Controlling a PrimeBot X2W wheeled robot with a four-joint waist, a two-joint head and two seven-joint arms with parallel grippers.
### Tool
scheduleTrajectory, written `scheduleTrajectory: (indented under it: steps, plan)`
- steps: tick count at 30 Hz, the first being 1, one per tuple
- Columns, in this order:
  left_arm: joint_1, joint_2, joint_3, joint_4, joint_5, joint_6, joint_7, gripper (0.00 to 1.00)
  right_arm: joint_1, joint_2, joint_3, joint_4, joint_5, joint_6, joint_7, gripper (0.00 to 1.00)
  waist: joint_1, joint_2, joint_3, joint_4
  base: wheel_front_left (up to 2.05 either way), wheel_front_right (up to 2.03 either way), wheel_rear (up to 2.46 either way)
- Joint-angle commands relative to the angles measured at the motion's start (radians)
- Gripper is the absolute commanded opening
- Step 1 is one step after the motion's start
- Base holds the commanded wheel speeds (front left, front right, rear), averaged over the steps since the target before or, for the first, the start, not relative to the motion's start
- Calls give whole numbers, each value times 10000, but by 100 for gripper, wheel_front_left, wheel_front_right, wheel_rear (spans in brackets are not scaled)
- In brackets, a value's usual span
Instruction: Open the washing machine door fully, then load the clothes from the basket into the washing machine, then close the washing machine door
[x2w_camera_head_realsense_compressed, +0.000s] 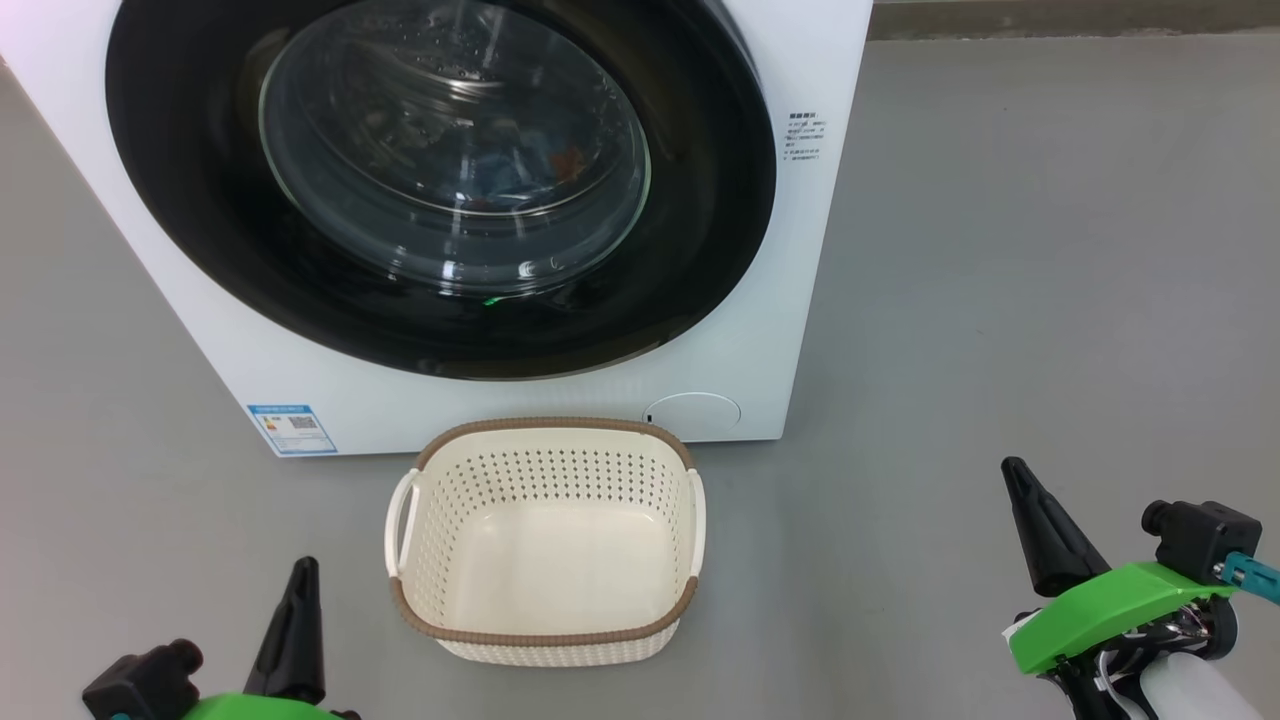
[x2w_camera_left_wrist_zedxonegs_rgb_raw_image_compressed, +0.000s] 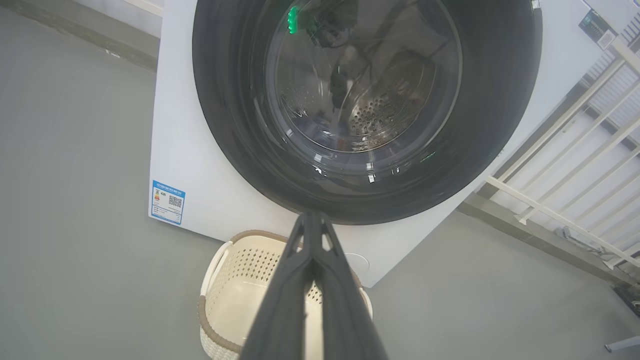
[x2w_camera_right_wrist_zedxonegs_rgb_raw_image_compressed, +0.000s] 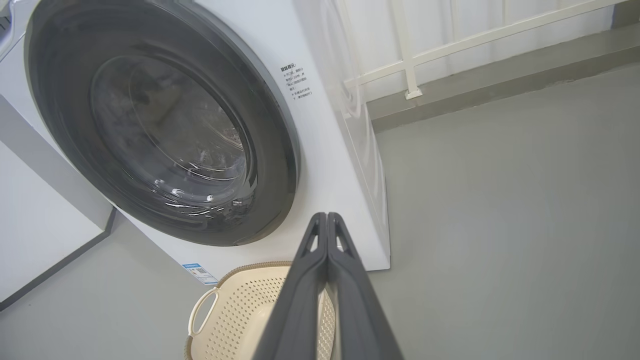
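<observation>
The white washing machine (x2w_camera_head_realsense_compressed: 800, 330) stands ahead with its round washing machine door (x2w_camera_head_realsense_compressed: 190, 230) shut flat against the front. Through the glass window I make out bluish clothes with an orange patch (x2w_camera_head_realsense_compressed: 548, 168) inside the drum. The cream basket (x2w_camera_head_realsense_compressed: 548, 427) sits on the floor just in front of the machine, and its inside is bare. My left gripper (x2w_camera_head_realsense_compressed: 302, 570) is shut at the lower left, short of the basket, holding nothing; its fingers (x2w_camera_left_wrist_zedxonegs_rgb_raw_image_compressed: 312, 235) press together. My right gripper (x2w_camera_head_realsense_compressed: 1015, 475) is shut at the lower right, well right of the basket, fingers (x2w_camera_right_wrist_zedxonegs_rgb_raw_image_compressed: 326, 235) together.
A blue label sticker (x2w_camera_head_realsense_compressed: 292, 428) marks the machine's lower left front. A white railing (x2w_camera_right_wrist_zedxonegs_rgb_raw_image_compressed: 410, 55) and a grey kerb run behind and to the right of the machine. Grey floor (x2w_camera_head_realsense_compressed: 1050, 300) stretches open on the right.
</observation>
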Motion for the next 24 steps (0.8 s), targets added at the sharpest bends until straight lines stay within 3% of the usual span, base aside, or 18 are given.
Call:
scheduleTrajectory:
  steps: [1,24]
  plan:
    - [-249,96,214,-255,-256,-63,85,0,-213,-72,-157,-286,270,-4,59,0,-1,0,-5,2,0,0,0]
    - [-274,-201,771,-355,-2202,-163,755,0,-34,372,-861,-542,2278,-9,747,0,-1,0,-63,20,0,0,0]
